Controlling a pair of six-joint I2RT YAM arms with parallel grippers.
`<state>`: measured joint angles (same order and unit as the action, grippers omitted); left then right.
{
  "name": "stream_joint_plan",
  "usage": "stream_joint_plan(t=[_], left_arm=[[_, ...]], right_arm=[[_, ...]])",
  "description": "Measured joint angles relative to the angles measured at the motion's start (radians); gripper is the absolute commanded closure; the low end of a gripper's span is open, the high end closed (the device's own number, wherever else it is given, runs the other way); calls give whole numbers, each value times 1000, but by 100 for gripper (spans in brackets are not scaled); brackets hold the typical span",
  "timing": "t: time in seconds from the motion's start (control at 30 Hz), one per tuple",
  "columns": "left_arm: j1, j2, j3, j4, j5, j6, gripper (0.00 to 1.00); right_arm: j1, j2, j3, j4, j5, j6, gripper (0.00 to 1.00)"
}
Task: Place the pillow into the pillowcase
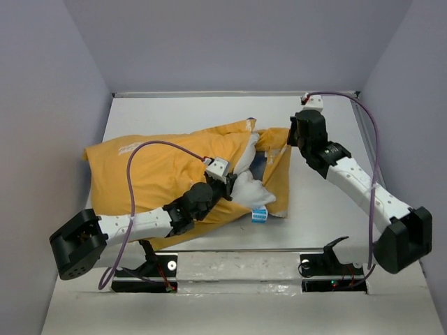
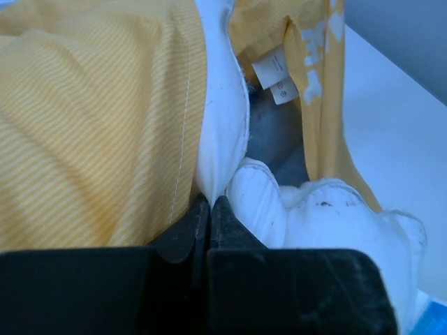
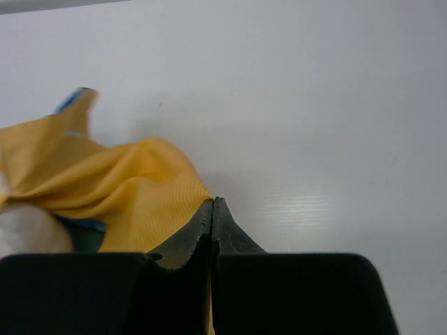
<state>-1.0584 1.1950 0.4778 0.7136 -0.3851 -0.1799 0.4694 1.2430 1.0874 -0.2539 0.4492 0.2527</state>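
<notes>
Two pinches: left gripper [image 2: 210, 202] on pillow [image 2: 225, 132] edge, right gripper [image 3: 212, 203] on pillowcase [image 3: 133, 183] hem, table [image 3: 314, 105] beyond.

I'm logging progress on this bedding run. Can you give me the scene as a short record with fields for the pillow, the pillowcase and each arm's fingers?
pillow: mostly inside the pillowcase; a white end and its tag stick out of the opening
pillowcase: yellow face up on the table, opening at its right end in the top view
left fingers: shut, pinching the pillow's white fabric at the opening
right fingers: shut on the pillowcase's yellow edge at the far side of the opening
status: not finished
</notes>
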Motion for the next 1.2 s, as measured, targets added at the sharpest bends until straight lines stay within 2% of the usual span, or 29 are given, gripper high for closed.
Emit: stream_joint_plan(t=[0.2,0.3,0.37,0.5,0.57,0.67,0.73,0.8,0.83,0.97,1.03,1.2], left_arm=[[-1,-40,-20,7,-28,20,100],[-21,-37,-21,-26,6,23,100],[-39,-17,-25,-63,20,24,100],[-27,64,12,-120,34,25,100],[-13,102,50,-125,38,25,100],[17,151,103,-136,53,25,100],[27,164,120,-146,57,21,100],[34,160,128,-163,59,5,100],[38,154,128,-169,60,-5,100],[69,93,120,-196,74,-73,100],[96,53,96,-191,101,-110,100],[181,-16,14,-163,181,-184,100]], right_arm=[[-117,238,181,60,-22,2,100],[-171,271,244,195,-1,19,100],[-206,228,250,266,-24,39,100],[-227,16,224,315,-149,87,100],[-224,-152,140,312,-229,113,100],[-200,-287,36,289,-369,130,100],[-163,-282,-26,256,-467,128,100],[-74,-226,-87,230,-520,129,100],[-40,-189,-147,228,-554,130,91],[17,-45,-353,151,-615,145,74],[17,-5,-401,117,-620,151,62],[81,69,-392,166,-600,154,50]])
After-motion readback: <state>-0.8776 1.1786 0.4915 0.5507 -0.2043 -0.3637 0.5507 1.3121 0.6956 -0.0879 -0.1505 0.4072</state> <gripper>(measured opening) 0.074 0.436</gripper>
